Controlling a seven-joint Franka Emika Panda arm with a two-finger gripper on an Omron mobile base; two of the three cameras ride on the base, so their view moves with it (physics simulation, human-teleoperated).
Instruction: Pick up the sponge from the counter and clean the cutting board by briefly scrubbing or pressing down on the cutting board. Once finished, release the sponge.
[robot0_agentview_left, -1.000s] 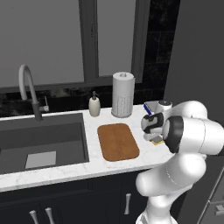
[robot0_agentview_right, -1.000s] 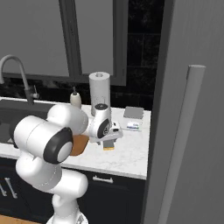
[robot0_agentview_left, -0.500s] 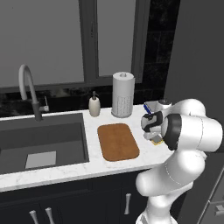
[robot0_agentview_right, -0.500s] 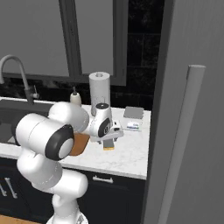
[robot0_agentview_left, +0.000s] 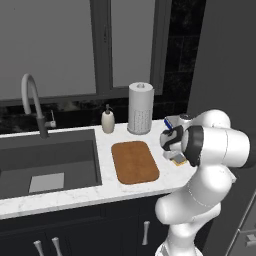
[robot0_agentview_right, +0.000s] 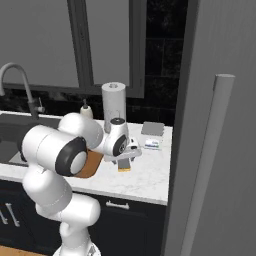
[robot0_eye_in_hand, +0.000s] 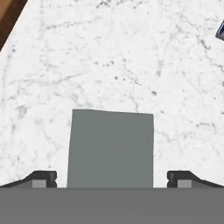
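Note:
The sponge (robot0_eye_in_hand: 111, 148) lies flat on the white marble counter (robot0_eye_in_hand: 131, 57), its grey-green top facing the hand camera. My gripper (robot0_eye_in_hand: 112, 178) is open and straddles it, with one fingertip (robot0_eye_in_hand: 43, 177) on each side and a small gap to the sponge. From the base, the sponge's yellow side (robot0_agentview_left: 178, 159) (robot0_agentview_right: 124, 168) peeks out under the gripper (robot0_agentview_left: 175, 151) (robot0_agentview_right: 125, 161). The brown wooden cutting board (robot0_agentview_left: 135, 162) lies just left of it, partly hidden behind the arm (robot0_agentview_right: 90, 165), and its corner shows at the top left of the hand view (robot0_eye_in_hand: 8, 19).
A paper towel roll (robot0_agentview_left: 140, 107) and a soap bottle (robot0_agentview_left: 107, 121) stand behind the board. The dark sink (robot0_agentview_left: 47, 160) with its faucet (robot0_agentview_left: 32, 100) lies left. A grey flat object (robot0_agentview_right: 152, 128) and a blue-and-white one (robot0_agentview_right: 152, 144) sit behind the sponge. A tall dark panel (robot0_agentview_right: 220, 125) walls the right.
The hand has shifted slightly over the sponge. Sponge and board lie where they were.

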